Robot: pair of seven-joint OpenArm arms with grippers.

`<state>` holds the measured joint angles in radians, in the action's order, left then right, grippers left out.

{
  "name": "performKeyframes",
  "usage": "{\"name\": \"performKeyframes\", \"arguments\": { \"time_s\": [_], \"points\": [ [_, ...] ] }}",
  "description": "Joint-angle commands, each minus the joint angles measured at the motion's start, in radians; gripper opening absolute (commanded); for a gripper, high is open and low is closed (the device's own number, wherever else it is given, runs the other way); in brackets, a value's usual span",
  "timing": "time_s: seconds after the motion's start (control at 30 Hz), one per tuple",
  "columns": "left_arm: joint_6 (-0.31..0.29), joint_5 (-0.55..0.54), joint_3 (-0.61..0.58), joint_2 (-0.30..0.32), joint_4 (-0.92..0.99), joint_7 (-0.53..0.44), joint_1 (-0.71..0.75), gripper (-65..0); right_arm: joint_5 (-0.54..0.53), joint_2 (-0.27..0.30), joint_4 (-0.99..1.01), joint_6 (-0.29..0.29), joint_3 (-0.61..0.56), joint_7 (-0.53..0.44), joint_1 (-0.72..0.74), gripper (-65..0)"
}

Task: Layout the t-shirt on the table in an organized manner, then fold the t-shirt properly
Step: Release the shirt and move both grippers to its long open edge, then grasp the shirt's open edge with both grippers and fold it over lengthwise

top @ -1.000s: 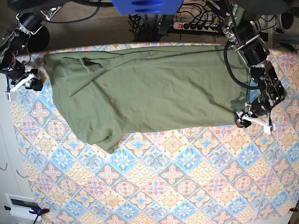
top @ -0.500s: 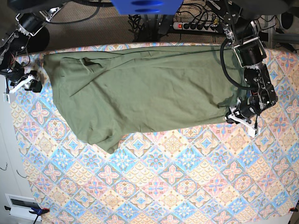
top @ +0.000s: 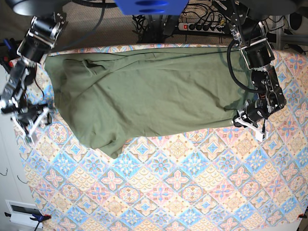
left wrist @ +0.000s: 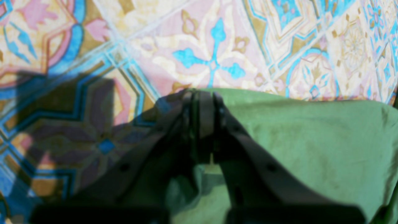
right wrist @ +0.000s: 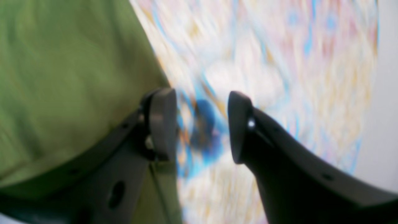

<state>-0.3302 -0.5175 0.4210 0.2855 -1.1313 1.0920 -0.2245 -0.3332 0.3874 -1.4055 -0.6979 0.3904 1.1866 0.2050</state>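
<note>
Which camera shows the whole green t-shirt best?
The base view: it shows the whole t-shirt spread across the table. The left wrist view shows only a pinched edge, and the right wrist view just a blurry green patch.

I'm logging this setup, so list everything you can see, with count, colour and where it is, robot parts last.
t-shirt: one, olive green, spread across the far half of the table, one sleeve pointing toward the near side
table: one, covered in a pastel blue, pink and cream diamond-tile cloth, filling most of the base view
power strip: one, white, on the floor beyond the table's far edge, among dark cables
blue part: one, at the top middle of the base view
left gripper: one, dark, jaws shut on the t-shirt's edge at the base view's right
right gripper: one, dark, jaws open and holding nothing, beside the t-shirt's edge at the base view's left
</note>
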Motion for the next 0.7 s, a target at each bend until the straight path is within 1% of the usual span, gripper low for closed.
{"name": "performKeyframes", "arguments": {
  "time_s": [0.0,0.17,0.3,0.67],
  "points": [
    [-0.002,-0.013,0.002,0.018,-0.022,-0.009,-0.02,-65.0,-0.001,0.022,0.009,0.0,-0.034,-0.041,0.053,-38.7],
    [-0.002,-0.013,0.002,0.018,-0.103,-0.016,0.012,-65.0,0.012,0.022,0.137,0.0,-0.187,-0.152,0.136,-38.7],
    [-0.002,-0.011,0.002,0.018,-0.112,-0.016,0.012,-65.0,0.013,0.022,0.24,0.0,-0.296,-0.222,0.207,-38.7],
    [-0.002,-0.013,0.002,0.018,-0.114,-0.016,0.029,-65.0,0.013,0.022,0.48,0.0,-0.454,-0.388,0.311,-38.6]
  ]
}}
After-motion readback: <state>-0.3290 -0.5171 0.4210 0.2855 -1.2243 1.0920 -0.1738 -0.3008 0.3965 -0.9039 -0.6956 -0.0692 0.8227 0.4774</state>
